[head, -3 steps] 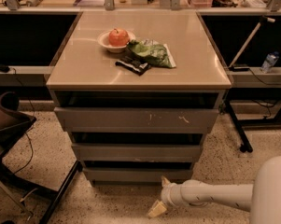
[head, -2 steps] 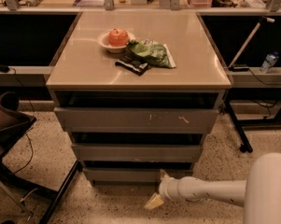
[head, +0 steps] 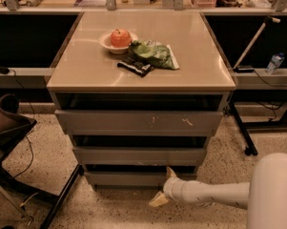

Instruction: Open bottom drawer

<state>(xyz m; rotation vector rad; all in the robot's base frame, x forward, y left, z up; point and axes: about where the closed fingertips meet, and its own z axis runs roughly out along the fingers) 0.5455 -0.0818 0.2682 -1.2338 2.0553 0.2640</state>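
Observation:
The bottom drawer (head: 128,178) is the lowest, smallest plain grey front of the cabinet, just above the floor. The mid-sized plain front (head: 138,155) and the largest front with white scratch marks (head: 138,122) sit above it. My white arm reaches in from the lower right. My gripper (head: 163,187) is at the bottom drawer's right part, one fingertip up against the drawer's top edge, the other low near the floor. The fingers are spread apart and hold nothing.
On the cabinet top (head: 86,70) stand a bowl with a red apple (head: 120,38), a green chip bag (head: 153,54) and a dark snack bar (head: 135,67). A chair (head: 9,128) stands left, a desk leg (head: 240,130) right, a water bottle (head: 274,62) far right.
My gripper has moved left and up along the floor toward the bottom drawer's front, its upper finger now at the drawer's top edge. The drawers have not moved.

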